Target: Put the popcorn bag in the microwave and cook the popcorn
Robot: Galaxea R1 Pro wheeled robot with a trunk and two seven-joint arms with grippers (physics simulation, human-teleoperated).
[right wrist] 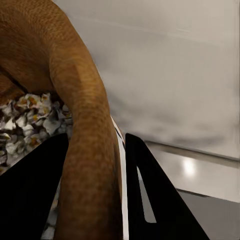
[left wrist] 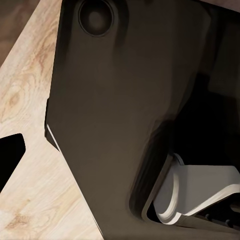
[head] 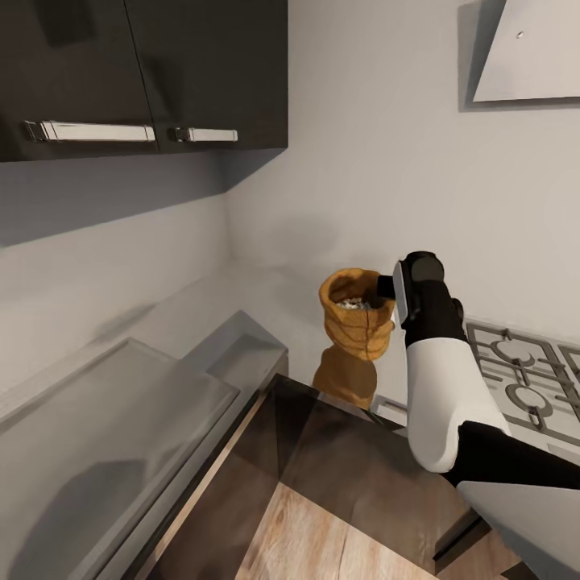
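The tan-brown popcorn bag [head: 354, 318] hangs just above the reflective countertop [head: 242, 294], and its mirror image shows below it. Whitish popcorn [head: 352, 304] fills its open top. My right gripper [head: 392, 288] is shut on the bag's rolled rim from the right. In the right wrist view the rim [right wrist: 87, 150] runs between the two black fingers [right wrist: 155, 200], with popcorn [right wrist: 30, 117] behind it. At the lower left, a pale grey sink with a drainboard is set in the countertop. Dark base cabinet fronts show beside it.
Dark wall cabinets [head: 145, 72] with metal handles hang at the upper left. A white hood [head: 524, 48] is at the upper right, above the grated gas hob [head: 515, 374]. Light wood floor [head: 322, 540] shows below. The left wrist view faces the robot's dark body [left wrist: 120, 115] and the floor [left wrist: 30, 200].
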